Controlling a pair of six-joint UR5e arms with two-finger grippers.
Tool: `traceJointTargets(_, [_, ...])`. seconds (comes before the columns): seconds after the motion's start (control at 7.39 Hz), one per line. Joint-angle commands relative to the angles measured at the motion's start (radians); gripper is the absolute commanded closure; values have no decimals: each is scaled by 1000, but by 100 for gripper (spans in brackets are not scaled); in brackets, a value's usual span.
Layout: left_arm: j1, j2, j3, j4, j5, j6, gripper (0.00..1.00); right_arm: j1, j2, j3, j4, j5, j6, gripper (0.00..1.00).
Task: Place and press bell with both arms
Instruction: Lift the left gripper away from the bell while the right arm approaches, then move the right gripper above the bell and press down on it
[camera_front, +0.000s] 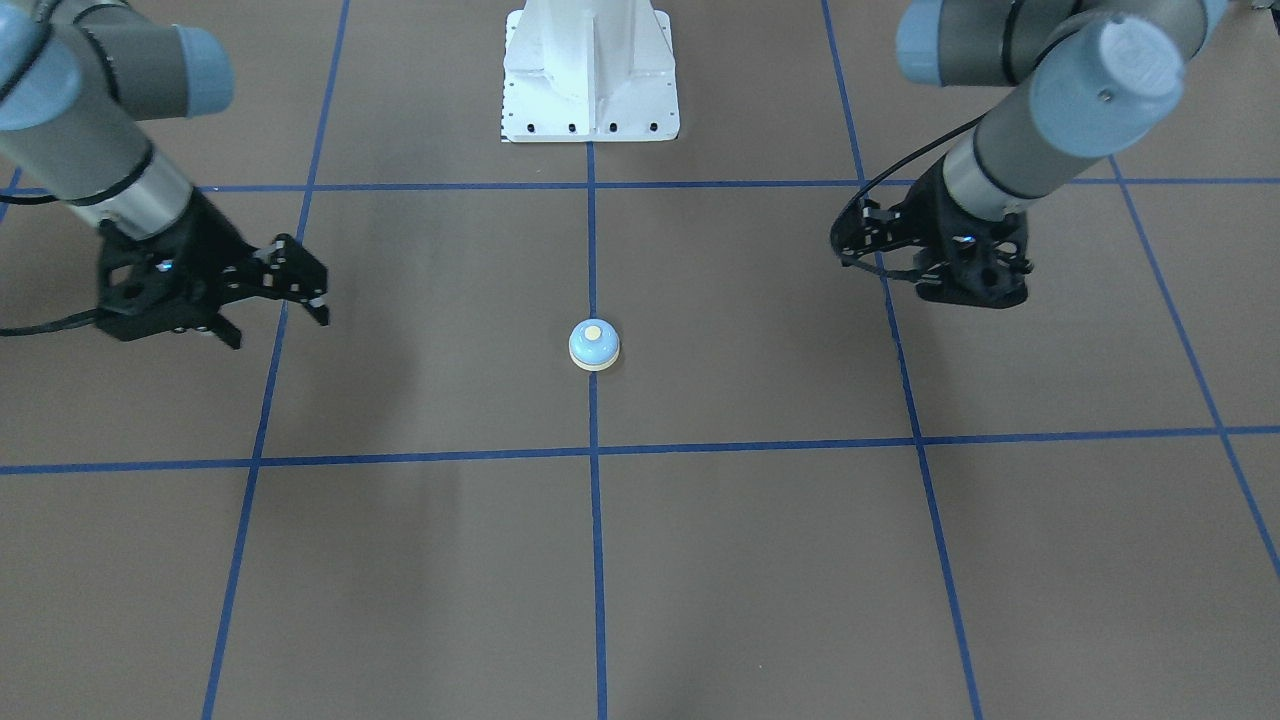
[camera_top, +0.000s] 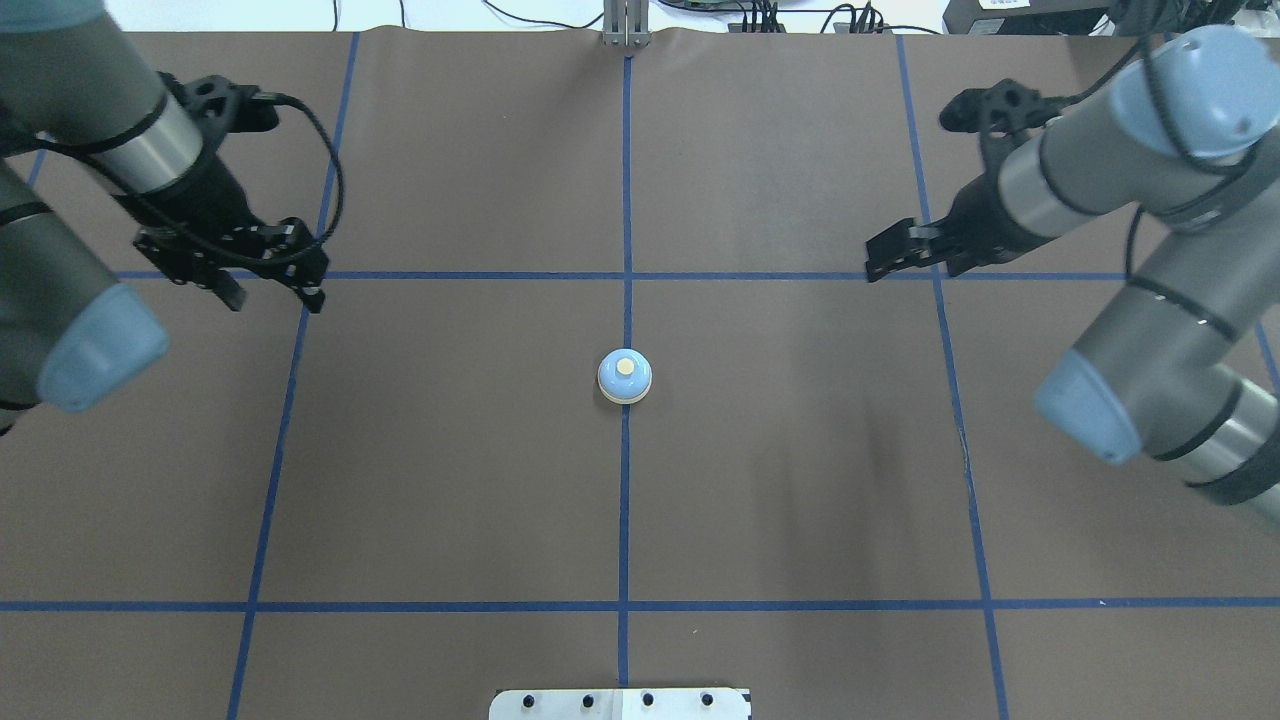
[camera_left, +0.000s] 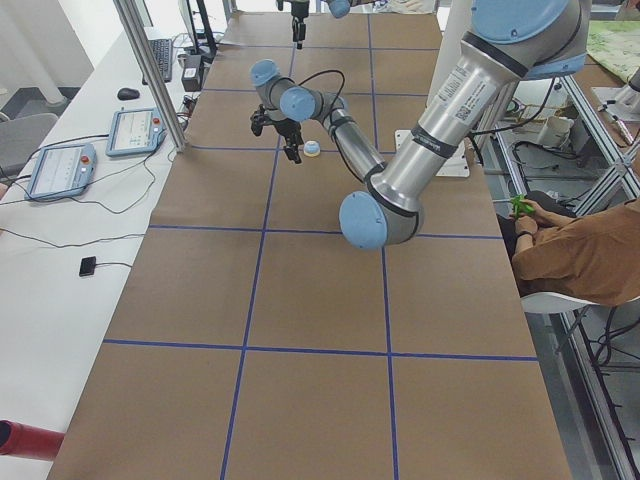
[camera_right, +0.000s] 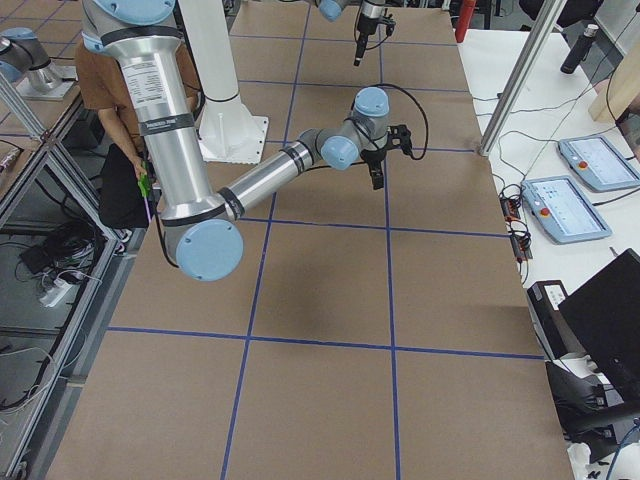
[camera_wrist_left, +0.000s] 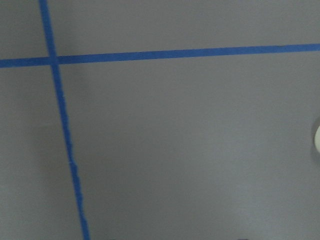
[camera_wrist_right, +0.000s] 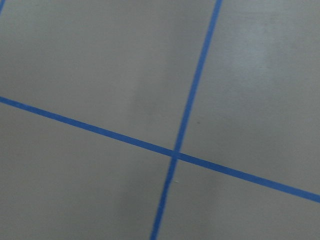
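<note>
The bell (camera_front: 594, 345) stands upright on the brown table on the centre blue tape line, alone; it also shows in the overhead view (camera_top: 625, 377) and the exterior left view (camera_left: 312, 149). My left gripper (camera_top: 275, 297) hangs open and empty above the table, far to the bell's left, and shows on the right of the front view (camera_front: 880, 255). My right gripper (camera_front: 277, 325) is open and empty, far to the bell's other side, as the overhead view (camera_top: 882, 262) also shows. A cream sliver of the bell (camera_wrist_left: 318, 139) touches the left wrist view's right edge.
The white bolted pedestal (camera_front: 590, 75) stands behind the bell at the robot's side. Blue tape lines (camera_top: 625, 500) grid the table. Control pendants (camera_left: 60, 170) lie off the table's far side. A seated person (camera_left: 570, 250) is beside the robot.
</note>
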Motion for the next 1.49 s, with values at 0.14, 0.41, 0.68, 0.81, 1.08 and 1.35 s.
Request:
traceJointTargets(0.14, [-104,140,-49,1,6,165,15,-283,234,-88,-71,-227,377,87])
traceJointTargets(0.41, [-121,154,-48,-1,7,181,15,-336,360,-225,-91,-249,379,100])
traceJointTargets(0.68, [-120,154,-45,-1,7,181,15,-336,399,-312,-88,-248,365,100])
traceJointTargets(0.81, [-120,154,-45,-1,7,181,15,-334,425,-352,-85,-249,362,100])
traceJointTargets(1.08, [-120,154,-46,-1,7,181,15,-316,460,-400,-82,-255,354,100])
traceJointTargets(1.35, [-118,157,-45,-1,7,181,15,-310,473,-434,-80,-268,325,100])
